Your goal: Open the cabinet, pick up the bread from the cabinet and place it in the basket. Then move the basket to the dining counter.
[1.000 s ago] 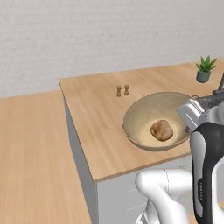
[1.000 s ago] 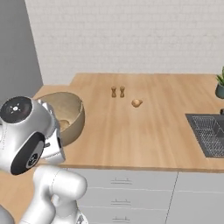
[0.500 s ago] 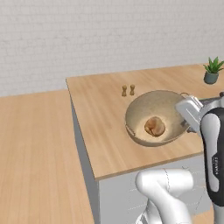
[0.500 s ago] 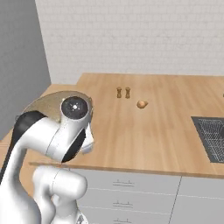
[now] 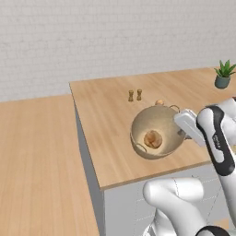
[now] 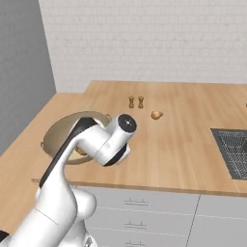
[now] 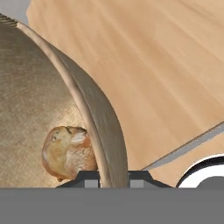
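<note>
No text, label or number can be read anywhere (surfaces are plain).

basket [image 5: 159, 124]: tan woven weave inside, smooth lighter tan rim band
bread [image 5: 152, 138]: golden-brown, rough crust with paler patches
counter [image 5: 106, 120]: light wood grain top, pale grey side panel
drawer fronts [image 6: 140, 217]: pale grey
two shakers [image 5: 135, 95]: brown wood
small ball [image 6: 156, 115]: orange-tan
plant [image 5: 224, 73]: green leaves, dark grey-green pot
wall [image 5: 106, 37]: white brick pattern with faint grey joints
floor [image 5: 37, 166]: light wood planks
sink [image 6: 234, 149]: dark grey, gridded
arm [image 6: 91, 144]: white shell, black joint band
</note>
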Motion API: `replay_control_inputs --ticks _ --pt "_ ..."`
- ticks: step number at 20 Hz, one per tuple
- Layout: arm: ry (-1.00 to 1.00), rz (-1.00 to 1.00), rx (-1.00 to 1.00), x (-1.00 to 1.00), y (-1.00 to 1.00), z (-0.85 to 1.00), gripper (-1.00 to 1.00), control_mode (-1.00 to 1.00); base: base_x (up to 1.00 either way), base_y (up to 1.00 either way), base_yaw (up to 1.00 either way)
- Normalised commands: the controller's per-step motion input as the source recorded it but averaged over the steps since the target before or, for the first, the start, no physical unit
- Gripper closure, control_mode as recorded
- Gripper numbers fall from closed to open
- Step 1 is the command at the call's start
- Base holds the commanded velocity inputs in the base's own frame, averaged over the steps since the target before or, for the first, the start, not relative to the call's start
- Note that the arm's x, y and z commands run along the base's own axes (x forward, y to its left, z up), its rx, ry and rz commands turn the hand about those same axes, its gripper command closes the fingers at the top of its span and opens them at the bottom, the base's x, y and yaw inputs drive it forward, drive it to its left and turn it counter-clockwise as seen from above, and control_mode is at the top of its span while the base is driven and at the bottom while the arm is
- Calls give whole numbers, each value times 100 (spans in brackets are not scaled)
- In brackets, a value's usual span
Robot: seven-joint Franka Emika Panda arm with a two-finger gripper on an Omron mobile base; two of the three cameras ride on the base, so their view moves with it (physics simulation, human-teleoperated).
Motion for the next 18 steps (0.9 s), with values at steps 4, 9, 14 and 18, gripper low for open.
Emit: replay_control_inputs --ticks 4,9,14,18 --pt "0 0 0 76 0 -16 100 -100 0 0 0" --pt "2 -6 0 61 0 -14 100 -100 0 0 0" --pt "6 -3 0 34 -6 -27 100 -100 0 0 0" --pt "14 -3 -1 22 -13 -50 100 -100 0 0 0"
